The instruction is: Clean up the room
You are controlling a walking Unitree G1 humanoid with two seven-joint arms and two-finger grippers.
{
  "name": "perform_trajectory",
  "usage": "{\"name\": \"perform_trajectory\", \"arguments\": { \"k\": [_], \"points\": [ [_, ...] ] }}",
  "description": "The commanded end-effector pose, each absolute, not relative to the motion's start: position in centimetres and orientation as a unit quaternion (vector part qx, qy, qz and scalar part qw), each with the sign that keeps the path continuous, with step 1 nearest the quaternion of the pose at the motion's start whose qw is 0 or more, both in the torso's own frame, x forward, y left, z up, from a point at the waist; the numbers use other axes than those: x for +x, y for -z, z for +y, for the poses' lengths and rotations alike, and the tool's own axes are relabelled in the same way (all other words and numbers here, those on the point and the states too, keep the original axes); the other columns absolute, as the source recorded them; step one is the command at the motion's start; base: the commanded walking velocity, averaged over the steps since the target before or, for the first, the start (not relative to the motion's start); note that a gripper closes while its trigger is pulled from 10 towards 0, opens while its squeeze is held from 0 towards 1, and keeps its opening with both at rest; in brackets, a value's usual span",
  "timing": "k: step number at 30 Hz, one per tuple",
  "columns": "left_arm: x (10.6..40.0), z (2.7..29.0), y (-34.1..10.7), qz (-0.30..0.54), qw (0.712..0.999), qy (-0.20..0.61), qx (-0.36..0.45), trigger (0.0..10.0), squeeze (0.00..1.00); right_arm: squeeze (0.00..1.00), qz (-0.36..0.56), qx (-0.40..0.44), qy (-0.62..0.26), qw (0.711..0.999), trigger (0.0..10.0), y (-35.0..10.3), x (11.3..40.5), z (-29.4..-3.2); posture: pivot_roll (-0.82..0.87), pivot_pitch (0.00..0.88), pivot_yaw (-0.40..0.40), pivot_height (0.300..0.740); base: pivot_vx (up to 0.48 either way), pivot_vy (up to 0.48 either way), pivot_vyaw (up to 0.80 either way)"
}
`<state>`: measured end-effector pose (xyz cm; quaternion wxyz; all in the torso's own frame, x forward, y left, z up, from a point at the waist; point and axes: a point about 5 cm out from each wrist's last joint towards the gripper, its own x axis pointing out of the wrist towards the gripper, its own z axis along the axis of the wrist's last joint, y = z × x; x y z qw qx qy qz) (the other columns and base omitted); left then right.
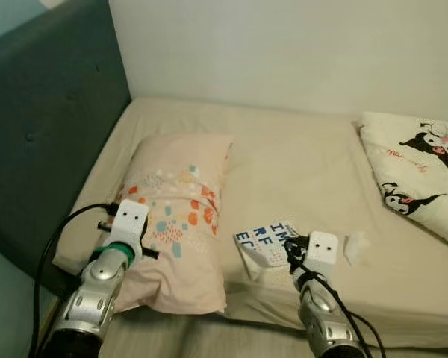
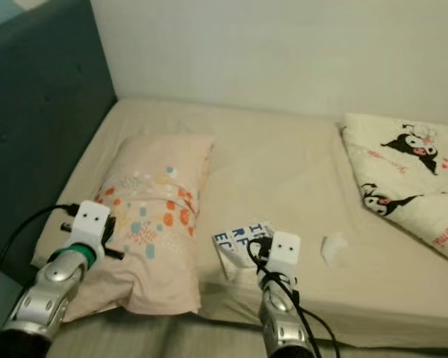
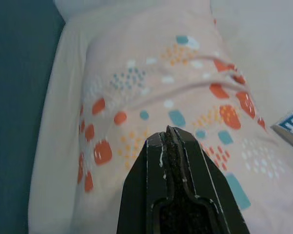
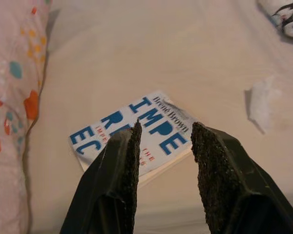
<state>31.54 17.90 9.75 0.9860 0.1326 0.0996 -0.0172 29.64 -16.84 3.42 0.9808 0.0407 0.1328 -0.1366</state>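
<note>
A white book with blue letters (image 1: pixel 263 240) lies flat on the beige bed sheet (image 1: pixel 299 164), near the bed's front edge. My right gripper (image 4: pixel 167 131) hovers well above the book (image 4: pixel 136 131), open, with nothing between its fingers. A pink pillow with orange and blue spots (image 1: pixel 175 216) lies to the left of the book. My left gripper (image 3: pixel 168 134) is shut and empty, held over the near part of the pillow (image 3: pixel 151 92). A crumpled white tissue (image 1: pixel 355 247) lies to the right of the book.
A white blanket with black cartoon figures (image 1: pixel 418 168) lies folded at the bed's far right. A dark teal headboard (image 1: pixel 45 119) stands along the left side. A white wall (image 1: pixel 284 45) runs behind the bed.
</note>
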Motion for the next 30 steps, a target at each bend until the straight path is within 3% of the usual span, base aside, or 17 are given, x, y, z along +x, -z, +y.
{"name": "perform_trajectory", "arguments": {
  "k": [1,21,27,30],
  "points": [
    [31.0,18.6,-9.0,0.109,0.987,-0.002,0.121,10.0,0.00,0.00,0.122,0.036,0.137,0.982,10.0,-3.7,29.6,-16.9,0.10,0.000,0.056,0.740,0.000,0.000,0.00],
    [30.0,19.1,-8.9,0.107,0.990,-0.018,0.090,10.0,0.00,0.00,0.136,0.036,0.100,0.985,10.0,-3.9,30.5,-16.1,0.13,0.000,-0.003,0.740,0.000,0.000,0.00],
    [30.3,19.1,-9.4,0.102,0.991,-0.017,0.085,10.0,0.00,0.00,0.141,0.049,0.093,0.984,10.0,-3.7,30.4,-15.9,0.13,0.000,0.004,0.740,0.088,0.000,0.75],
    [30.4,19.2,-9.5,0.101,0.991,-0.018,0.083,10.0,0.00,0.00,0.146,0.058,0.104,0.982,10.0,-3.6,30.4,-16.2,0.13,0.000,0.004,0.740,0.277,0.000,0.00]
  ]
}}
